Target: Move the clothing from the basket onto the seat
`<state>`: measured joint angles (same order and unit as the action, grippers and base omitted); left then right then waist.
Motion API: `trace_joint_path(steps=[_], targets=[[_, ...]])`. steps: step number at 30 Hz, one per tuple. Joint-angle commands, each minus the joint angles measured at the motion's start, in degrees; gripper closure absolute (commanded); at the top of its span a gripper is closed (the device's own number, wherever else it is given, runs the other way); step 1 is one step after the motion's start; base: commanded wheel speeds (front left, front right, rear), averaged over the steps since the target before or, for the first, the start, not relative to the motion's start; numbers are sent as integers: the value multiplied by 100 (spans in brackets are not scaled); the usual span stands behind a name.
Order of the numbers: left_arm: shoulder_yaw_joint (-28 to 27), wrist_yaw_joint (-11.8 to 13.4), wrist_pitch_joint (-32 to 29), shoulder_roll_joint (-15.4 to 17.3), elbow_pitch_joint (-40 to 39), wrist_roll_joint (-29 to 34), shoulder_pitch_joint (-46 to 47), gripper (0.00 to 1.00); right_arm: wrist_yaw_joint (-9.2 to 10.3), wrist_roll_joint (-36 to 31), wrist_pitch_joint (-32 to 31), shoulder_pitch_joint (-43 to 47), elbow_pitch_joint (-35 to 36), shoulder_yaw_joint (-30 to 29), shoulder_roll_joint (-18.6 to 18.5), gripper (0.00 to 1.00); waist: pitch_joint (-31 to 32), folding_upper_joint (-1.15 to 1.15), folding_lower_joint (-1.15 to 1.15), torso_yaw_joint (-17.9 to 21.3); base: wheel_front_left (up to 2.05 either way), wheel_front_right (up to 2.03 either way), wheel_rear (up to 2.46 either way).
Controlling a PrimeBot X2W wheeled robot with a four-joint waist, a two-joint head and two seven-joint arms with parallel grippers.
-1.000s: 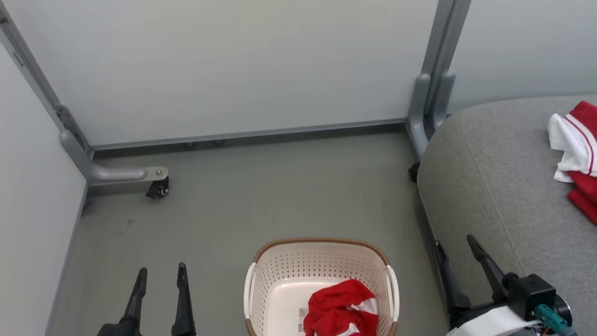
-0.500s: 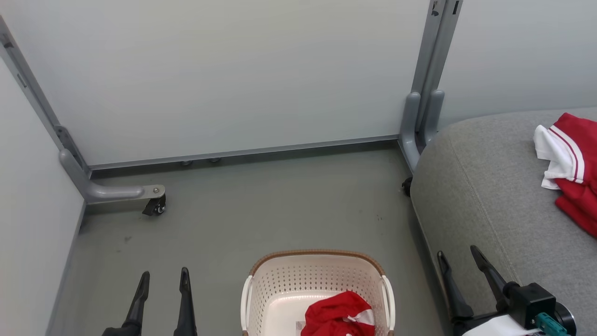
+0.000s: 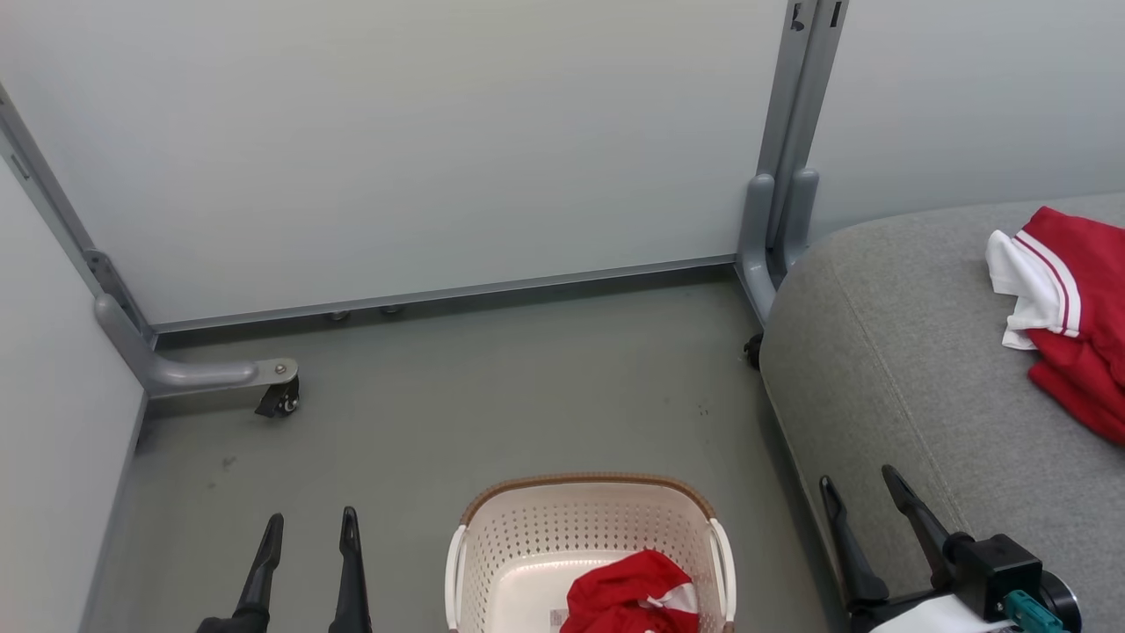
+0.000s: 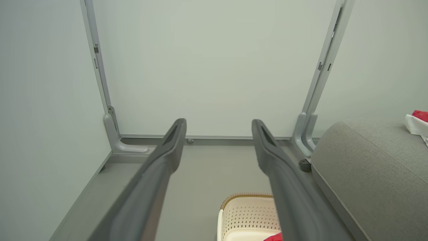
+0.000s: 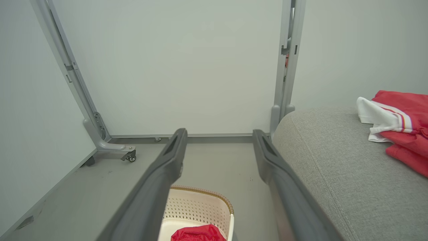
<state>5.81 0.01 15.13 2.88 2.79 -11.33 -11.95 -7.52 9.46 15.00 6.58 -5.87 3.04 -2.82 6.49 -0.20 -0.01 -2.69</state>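
Both jaws stand spread wide, holding and touching nothing. Since a second ago only the camera has shifted; the spread is unchanged. The left gripper (image 3: pixel 312 517) hangs over the floor (image 3: pixel 492 396) left of the basket (image 3: pixel 584 482), the right gripper (image 3: pixel 858 477) beside the seat (image 3: pixel 896 369), fingers pointing far. One garment (image 3: pixel 628 593) lies in the basket, a second garment (image 3: pixel 1077 316) on the seat.

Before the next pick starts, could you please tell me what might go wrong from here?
The red garment lies bunched toward the right of the basket, cut off by the head view's bottom edge, so a grasp may be badly aimed.
The open right gripper could snag the basket's perforated wall and drag it.
Released near the seat's rounded edge, the garment may slide to the floor.
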Motion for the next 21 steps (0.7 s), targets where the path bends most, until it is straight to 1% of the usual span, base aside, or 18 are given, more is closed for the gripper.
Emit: trace_joint_path(steps=[1,11,21], targets=[[-15,-10,3,2,9,26,52,0,6,3,28,8,-8,11,-14,0,3,20,1,14,0,0,0],[28,13,3,2,50,-13,66,0,6,27,28,-22,-19,55,-15,0,-10,20,1,124,0,0,0],[140,8,3,2,87,-93,164,0,6,-50,28,-104,51,30,-14,0,-201,20,1,459,0,0,0]])
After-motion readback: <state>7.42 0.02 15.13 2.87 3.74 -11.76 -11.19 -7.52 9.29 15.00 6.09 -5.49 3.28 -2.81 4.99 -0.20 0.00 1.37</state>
